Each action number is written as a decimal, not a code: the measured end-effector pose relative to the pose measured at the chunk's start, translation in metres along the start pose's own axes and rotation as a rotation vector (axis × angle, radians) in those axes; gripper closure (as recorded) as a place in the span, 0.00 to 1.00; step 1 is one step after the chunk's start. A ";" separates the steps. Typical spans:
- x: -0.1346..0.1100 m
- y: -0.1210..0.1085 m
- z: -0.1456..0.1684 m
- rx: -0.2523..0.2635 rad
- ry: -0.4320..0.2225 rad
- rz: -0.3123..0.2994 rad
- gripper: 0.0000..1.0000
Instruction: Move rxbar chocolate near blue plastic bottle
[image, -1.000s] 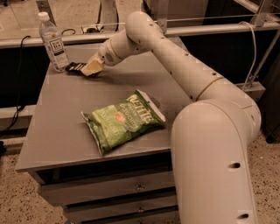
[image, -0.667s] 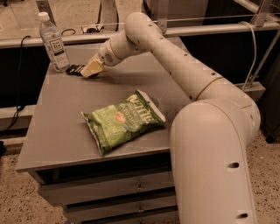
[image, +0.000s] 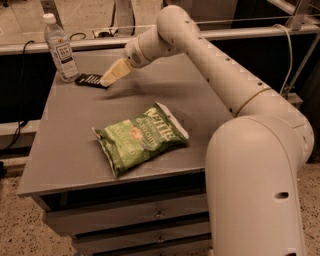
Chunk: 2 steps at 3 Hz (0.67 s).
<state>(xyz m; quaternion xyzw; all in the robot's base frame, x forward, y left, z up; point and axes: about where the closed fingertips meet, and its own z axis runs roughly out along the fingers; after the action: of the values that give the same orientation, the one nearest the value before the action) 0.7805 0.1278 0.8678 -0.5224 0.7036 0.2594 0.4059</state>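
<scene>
The rxbar chocolate (image: 89, 80), a small flat black wrapper, lies on the grey table (image: 65, 150) at the back left. It is right beside the base of the blue plastic bottle (image: 59, 48), a clear bottle with a white cap and label that stands upright at the back left corner. My gripper (image: 107, 80) reaches in from the right, pointing down and left. Its tip is at the right end of the bar.
A big green crinkly chip bag (image: 140, 139) lies in the middle of the table, towards the front. My arm (image: 215, 65) spans the back right of the table. Drawers (image: 130, 220) sit below the front edge. A rail and cables run behind the table.
My gripper has shifted slightly right and up, so more of the black bar shows to its left. The bottle and chip bag have not moved.
</scene>
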 end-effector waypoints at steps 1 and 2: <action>-0.002 -0.027 -0.063 0.046 -0.040 -0.044 0.00; 0.000 -0.049 -0.143 0.106 -0.080 -0.100 0.00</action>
<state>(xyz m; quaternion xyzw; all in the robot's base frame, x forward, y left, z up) 0.7838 -0.0010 0.9476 -0.5238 0.6728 0.2219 0.4731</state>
